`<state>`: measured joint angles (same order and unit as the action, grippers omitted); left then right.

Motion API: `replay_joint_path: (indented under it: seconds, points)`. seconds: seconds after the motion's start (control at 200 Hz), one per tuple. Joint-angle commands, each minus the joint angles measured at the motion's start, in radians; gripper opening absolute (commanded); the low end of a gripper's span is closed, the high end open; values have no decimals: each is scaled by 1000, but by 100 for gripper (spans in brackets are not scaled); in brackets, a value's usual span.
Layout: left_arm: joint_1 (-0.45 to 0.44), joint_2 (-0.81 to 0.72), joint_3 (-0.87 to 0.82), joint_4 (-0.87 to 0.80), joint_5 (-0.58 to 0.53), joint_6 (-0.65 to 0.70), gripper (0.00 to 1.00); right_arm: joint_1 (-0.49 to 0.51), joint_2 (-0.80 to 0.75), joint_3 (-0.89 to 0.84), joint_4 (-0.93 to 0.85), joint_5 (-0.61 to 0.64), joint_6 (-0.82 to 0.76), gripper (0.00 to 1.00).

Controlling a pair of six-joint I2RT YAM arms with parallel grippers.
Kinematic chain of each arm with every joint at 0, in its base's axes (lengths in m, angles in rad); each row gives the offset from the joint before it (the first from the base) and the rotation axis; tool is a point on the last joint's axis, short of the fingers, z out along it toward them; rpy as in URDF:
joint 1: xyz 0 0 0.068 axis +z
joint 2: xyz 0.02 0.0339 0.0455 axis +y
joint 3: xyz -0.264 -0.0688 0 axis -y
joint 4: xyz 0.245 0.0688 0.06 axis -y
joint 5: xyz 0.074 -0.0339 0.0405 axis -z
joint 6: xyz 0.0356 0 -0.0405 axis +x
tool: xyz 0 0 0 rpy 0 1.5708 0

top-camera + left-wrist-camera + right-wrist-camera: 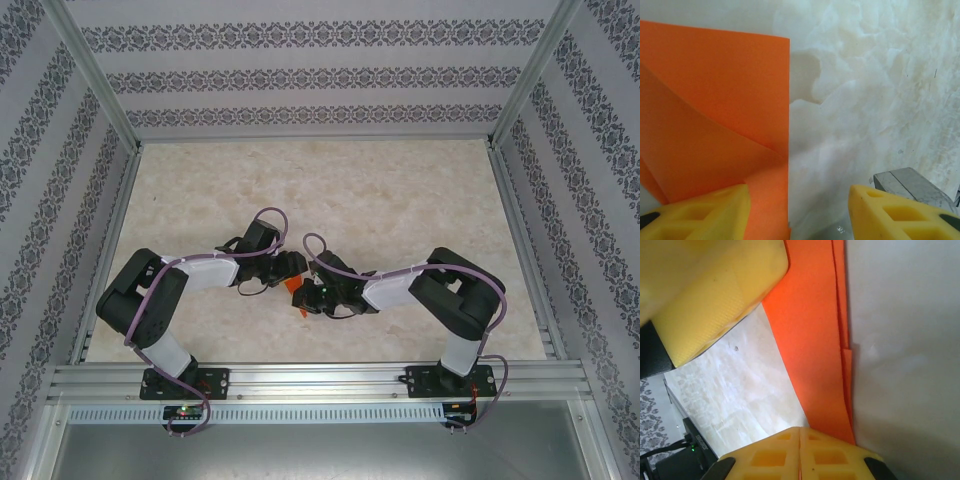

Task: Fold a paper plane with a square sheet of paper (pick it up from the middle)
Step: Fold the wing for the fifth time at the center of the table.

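Note:
The square sheet of paper (715, 110) is bright orange and partly folded, with a diagonal flap and a straight right edge. In the top view it is a small orange patch (296, 292) between the two wrists at mid-table. My left gripper (799, 205) is open; its left finger (705, 210) lies over the paper and its right finger (895, 210) is over bare table. My right gripper (800, 450) is shut, with the layered paper (815, 340) running into its fingertips. A finger of the left gripper (715, 295) shows at the upper left of the right wrist view.
The marble-patterned table (400, 200) is fenced by aluminium rails (310, 375) and patterned walls (300, 80). The two arms meet close together near the table's middle front. A metal part (910, 182) sits beside the left gripper's right finger.

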<state>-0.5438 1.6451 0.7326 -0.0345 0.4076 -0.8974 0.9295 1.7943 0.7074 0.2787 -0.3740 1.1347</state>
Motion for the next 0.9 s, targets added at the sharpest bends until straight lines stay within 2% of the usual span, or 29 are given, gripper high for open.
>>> replay_joint_path:
  seconds: [0.0, 0.08, 0.235, 0.47, 0.894]
  points:
    - [5, 34, -4, -67, -32, 22, 56, 19, 61, -53, 16, -18, 40, 7]
    - [5, 33, -3, -73, -34, 23, 56, 25, 51, -75, 33, -19, 49, 7]
    - [5, 31, -6, -77, -40, 24, 56, 25, -5, -74, -62, -5, 16, 7]
    - [5, 36, -1, -87, -44, 25, 56, 46, -30, -75, -78, -54, 10, 8]
    - [5, 39, 1, -89, -38, 26, 56, 72, -97, -152, -107, -17, 28, 7]
